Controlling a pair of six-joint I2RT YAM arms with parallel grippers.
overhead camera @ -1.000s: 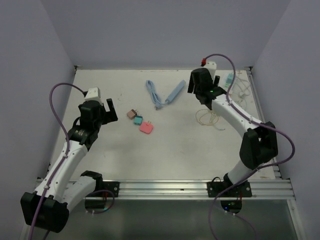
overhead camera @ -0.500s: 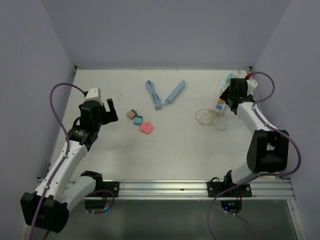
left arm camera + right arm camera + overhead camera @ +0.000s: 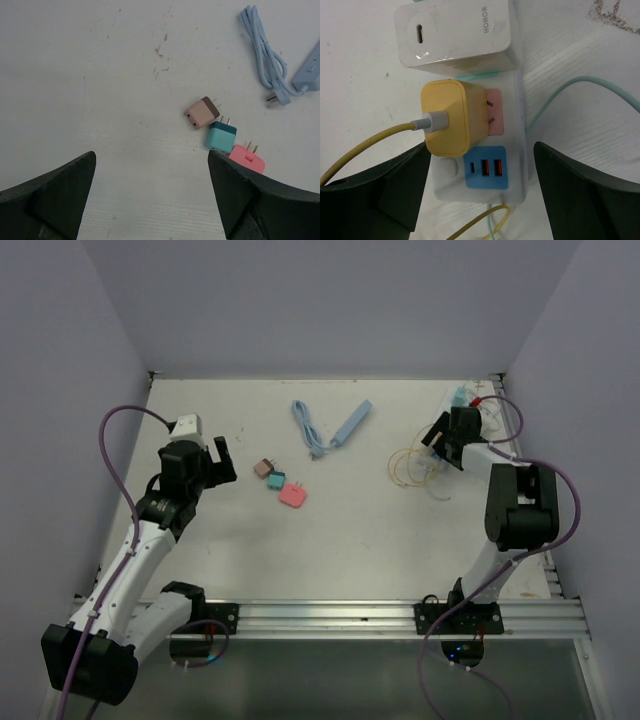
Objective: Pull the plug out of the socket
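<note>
The long white power strip with pastel outlets lies at the far right of the white surface. The right claw hangs directly over one end of it, its two dark fingers spread wide, one on each side of the strip, pinching nothing. The plug to pull is the small yellow cube charger, seated at the pink outlet with a yellow cable leaving its face. It sits flat, with its two metal prongs hidden (so it looks fully in the outlet still). Next along the strip, a larger white block charger stands just beside it.

The cube is probably light, rigid and smooth-walled plastic, so it may slip. The best hold looks to be across its two flat side walls, not on the soft cable, which would only bend. The strip seems light and unanchored too, so it may lift with the plug unless something pins it down.

The left claw is likewise spread wide and empty, well off to the left. It hovers near three loose small plugs, tan, teal and pink, and a coiled light-blue cable.
</note>
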